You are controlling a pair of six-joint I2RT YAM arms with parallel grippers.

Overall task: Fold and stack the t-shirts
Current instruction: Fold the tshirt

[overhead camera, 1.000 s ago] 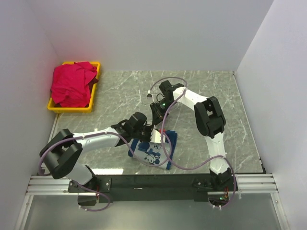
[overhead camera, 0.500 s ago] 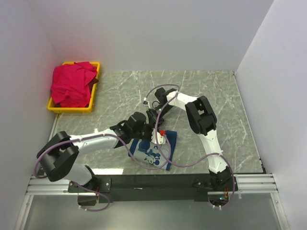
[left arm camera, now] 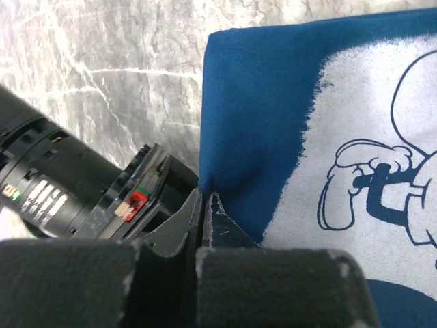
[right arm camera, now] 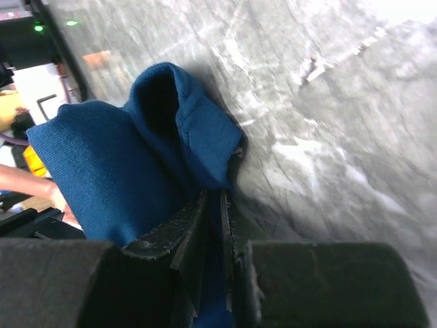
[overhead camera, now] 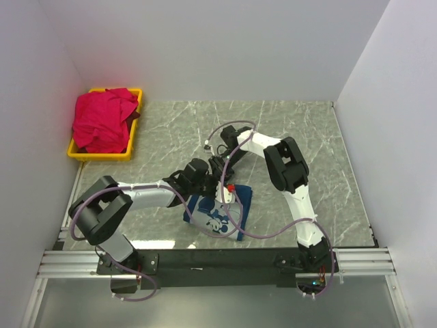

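Reaching inward from both sides, the 2 arms meet over the middle of the marble table [overhead camera: 328, 157]. The left gripper [left arm camera: 203, 198] is pinched tight on the edge of the navy t-shirt [overhead camera: 217, 217], and the cloth puckers at its tips. The right gripper [right arm camera: 222, 199] clamps a bunched fold of the same shirt. That shirt lies folded small near the arms' bases, white cartoon print [left arm camera: 369, 171] facing up. The red-pink t-shirt [overhead camera: 102, 121] sits heaped in the yellow bin [overhead camera: 135, 96] at the far left corner.

The marble table [overhead camera: 321, 157] bears a navy t-shirt [overhead camera: 218, 215] and yellow bin [overhead camera: 102, 156].
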